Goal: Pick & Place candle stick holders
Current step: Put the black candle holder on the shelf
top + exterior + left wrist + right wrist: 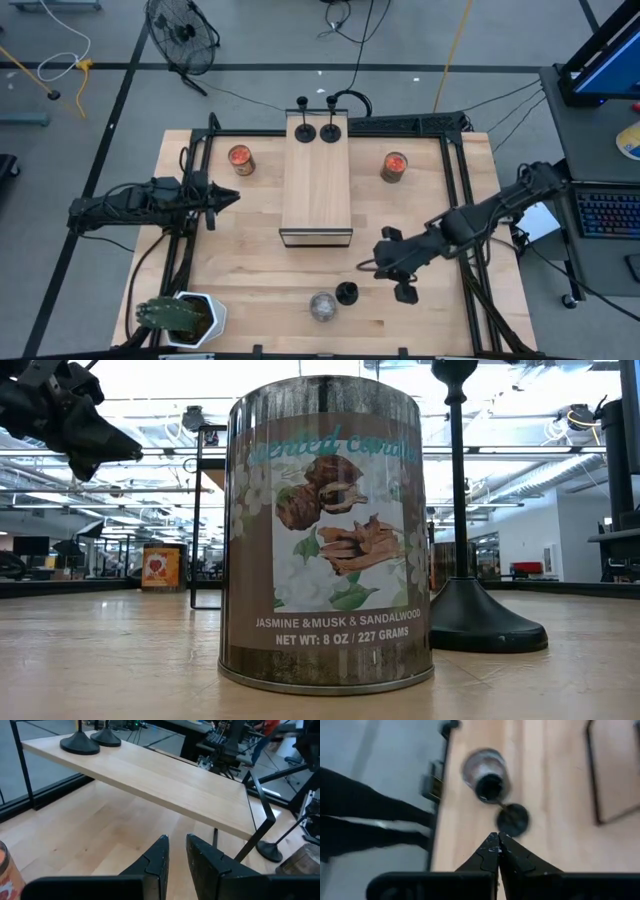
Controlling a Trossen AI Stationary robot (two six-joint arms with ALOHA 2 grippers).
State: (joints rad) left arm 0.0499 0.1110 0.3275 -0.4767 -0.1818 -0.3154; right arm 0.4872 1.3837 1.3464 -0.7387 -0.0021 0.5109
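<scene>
Just beside the closed right hand (362,267) stands one candle stick holder (346,292).

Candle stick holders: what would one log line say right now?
candle stick holders: two on raised shelf, one on table | right gripper: shut, empty, beside it | left gripper: waiting left

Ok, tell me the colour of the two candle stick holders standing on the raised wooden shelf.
Matte black, both candle stick holders; clearest in the high view.
</scene>
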